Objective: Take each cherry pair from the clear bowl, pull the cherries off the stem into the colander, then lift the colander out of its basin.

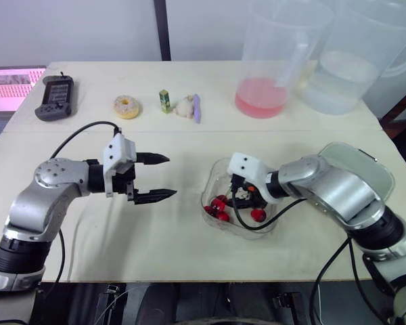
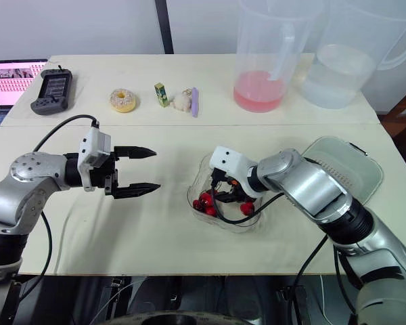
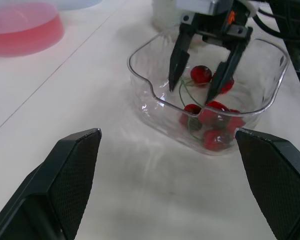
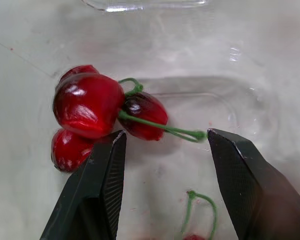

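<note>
Jaws apart in the clear bowl [image 3: 140, 80], the right gripper [image 3: 191, 94] risked pinching past the thin stem [image 4: 160, 127] or dragging the bowl; the left gripper [image 1: 170, 177] hovered left, jaws apart.

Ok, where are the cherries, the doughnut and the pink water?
cherries [image 4: 87, 104], right wrist view, on the biggest cherry's shiny front.
doughnut [image 1: 120, 108], left eye view, on its ring beside the hole.
pink liquid [image 1: 260, 98], left eye view, on the middle of the liquid.

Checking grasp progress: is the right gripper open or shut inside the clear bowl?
Open. The right gripper has its fingers apart inside the clear bowl, just above the cherries, with nothing pinched between them.
</note>
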Controlling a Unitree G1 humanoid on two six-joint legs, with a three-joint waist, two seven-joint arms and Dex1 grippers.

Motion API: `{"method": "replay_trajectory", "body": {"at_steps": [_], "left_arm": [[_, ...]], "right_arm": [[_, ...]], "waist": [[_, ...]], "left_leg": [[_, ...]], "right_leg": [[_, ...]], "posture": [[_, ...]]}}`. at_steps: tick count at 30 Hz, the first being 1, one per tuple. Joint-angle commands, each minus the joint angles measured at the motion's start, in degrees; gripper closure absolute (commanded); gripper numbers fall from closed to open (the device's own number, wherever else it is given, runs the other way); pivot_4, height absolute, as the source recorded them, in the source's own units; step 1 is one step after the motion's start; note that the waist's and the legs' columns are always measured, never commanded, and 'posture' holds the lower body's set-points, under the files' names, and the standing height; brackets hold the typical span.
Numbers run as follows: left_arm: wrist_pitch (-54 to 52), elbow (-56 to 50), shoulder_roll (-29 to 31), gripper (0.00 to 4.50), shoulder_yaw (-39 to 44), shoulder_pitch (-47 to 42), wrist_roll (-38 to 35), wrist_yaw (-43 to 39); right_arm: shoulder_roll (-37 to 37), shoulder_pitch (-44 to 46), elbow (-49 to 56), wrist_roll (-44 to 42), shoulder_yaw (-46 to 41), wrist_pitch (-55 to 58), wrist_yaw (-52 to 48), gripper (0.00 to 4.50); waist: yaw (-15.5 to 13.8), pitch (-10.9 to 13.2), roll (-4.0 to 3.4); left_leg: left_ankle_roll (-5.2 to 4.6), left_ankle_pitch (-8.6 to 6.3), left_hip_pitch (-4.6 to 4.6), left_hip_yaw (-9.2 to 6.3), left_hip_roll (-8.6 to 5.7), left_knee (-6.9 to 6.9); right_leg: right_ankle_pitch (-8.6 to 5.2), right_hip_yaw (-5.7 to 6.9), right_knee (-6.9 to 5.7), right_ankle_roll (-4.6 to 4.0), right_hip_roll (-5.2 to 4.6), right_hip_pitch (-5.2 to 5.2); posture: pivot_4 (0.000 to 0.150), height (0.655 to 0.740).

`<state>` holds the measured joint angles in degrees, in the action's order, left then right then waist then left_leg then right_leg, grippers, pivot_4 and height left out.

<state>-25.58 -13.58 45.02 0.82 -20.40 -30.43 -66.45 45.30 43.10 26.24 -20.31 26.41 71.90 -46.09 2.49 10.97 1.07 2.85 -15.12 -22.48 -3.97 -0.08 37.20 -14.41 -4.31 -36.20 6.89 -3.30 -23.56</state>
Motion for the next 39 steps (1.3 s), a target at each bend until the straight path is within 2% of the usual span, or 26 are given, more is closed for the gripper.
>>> {"method": "replay_trajectory", "body": {"at_steps": [1,6,12,16,26,29,33,39], "left_arm": [[0.82,-1.02,0.49,0.00,0.74,-0.25,0.10,-0.25],[0.80,-1.01,0.14,0.00,0.32,-0.54,0.14,-0.19],[0.94,-1.01,0.32,0.00,0.29,-0.29,0.27,-0.39],[1.07,-0.91,0.25,0.00,0.11,-0.29,0.46,-0.47],[0.58,-1.07,0.34,0.00,0.49,-0.35,0.20,-0.64],[0.58,-0.97,0.33,0.00,0.49,-0.45,0.27,-0.70],[0.47,-0.96,0.20,0.00,0.41,-0.51,0.25,-0.75],[0.46,-0.85,0.00,0.00,0.19,-0.70,0.40,-0.66]], "right_arm": [[0.60,3.47,-1.53,1.07,-3.41,-2.39,0.35,1.79],[1.07,3.95,-1.13,0.36,-3.94,-2.42,-0.20,1.79],[-1.66,5.54,3.72,-5.50,-7.24,4.78,-0.82,1.79],[-3.52,3.71,6.93,-7.55,-5.46,7.56,0.28,1.79],[-6.43,3.00,7.30,-9.59,-3.59,9.89,3.32,1.79],[-6.56,2.86,7.35,-10.41,-4.10,9.74,3.67,2.64],[-8.47,1.51,6.46,-11.86,-5.84,9.39,4.31,4.46],[-7.83,1.13,4.12,-10.33,-1.52,7.72,5.06,4.46]], "waist": [[0.04,0.00,0.00],[0.00,0.00,0.00],[0.07,0.00,0.00],[0.01,0.00,0.00],[-0.02,0.00,0.00],[-0.01,0.00,0.00],[0.02,0.00,0.00],[0.01,0.00,0.00]], "left_leg": [[0.00,0.00,0.00,0.00,0.00,0.00],[0.00,0.00,0.00,-0.02,0.01,-0.04],[0.00,0.00,-0.01,-0.04,0.00,-0.05],[0.00,0.00,0.00,-0.08,0.01,-0.05],[0.00,0.00,-0.01,-0.09,0.01,-0.05],[0.00,0.00,-0.01,-0.09,0.01,-0.05],[0.00,0.00,-0.01,-0.09,0.01,-0.05],[0.00,0.00,-0.01,-0.09,0.01,-0.05]], "right_leg": [[0.00,0.00,0.00,0.00,0.00,0.00],[0.00,0.01,0.00,0.00,0.02,-0.01],[0.00,0.02,0.00,0.00,0.01,-0.02],[0.00,0.05,-0.01,-0.01,0.03,-0.02],[0.00,0.06,-0.01,-0.01,0.02,-0.01],[0.00,0.06,0.00,-0.01,0.02,-0.01],[0.00,0.06,-0.01,-0.01,0.03,-0.01],[0.00,0.06,0.00,-0.01,0.02,0.00]], "posture": [[0.150,0.7400],[0.150,0.7400],[0.150,0.7400],[0.150,0.7400],[0.150,0.7400],[0.150,0.7400],[0.150,0.7400],[0.150,0.7400]]}}
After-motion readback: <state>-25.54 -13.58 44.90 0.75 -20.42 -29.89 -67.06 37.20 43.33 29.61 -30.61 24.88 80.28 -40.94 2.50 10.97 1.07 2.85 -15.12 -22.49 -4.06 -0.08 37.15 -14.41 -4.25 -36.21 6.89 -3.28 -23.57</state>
